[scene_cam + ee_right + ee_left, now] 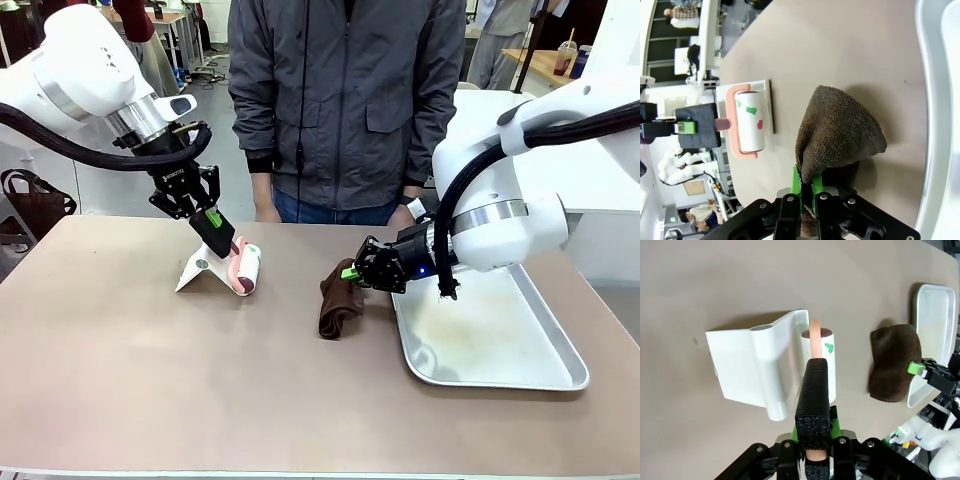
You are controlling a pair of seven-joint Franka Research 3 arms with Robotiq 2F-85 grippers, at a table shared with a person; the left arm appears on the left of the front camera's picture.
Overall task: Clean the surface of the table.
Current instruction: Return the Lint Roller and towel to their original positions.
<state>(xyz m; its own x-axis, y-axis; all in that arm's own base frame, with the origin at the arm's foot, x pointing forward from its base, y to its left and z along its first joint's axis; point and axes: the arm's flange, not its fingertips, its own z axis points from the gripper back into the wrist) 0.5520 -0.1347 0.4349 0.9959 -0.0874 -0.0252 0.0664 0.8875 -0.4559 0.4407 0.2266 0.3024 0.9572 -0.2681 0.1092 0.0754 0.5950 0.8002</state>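
With the taupe counter (150, 380) spanning the frame's lower half, wiping goes best if the right gripper (352, 272), jaws clamped on the brown cloth (338, 300) at centre, presses flat, while the left gripper (222, 235), clamped on the lint roller (245, 270) handle, stays clear.

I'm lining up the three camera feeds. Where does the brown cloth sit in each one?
Front view: brown cloth at table centre, left of the metal tray.
Left wrist view: cloth at right, beside the tray.
Right wrist view: cloth centre, above the fingers.
Shared landmark: the lint roller.
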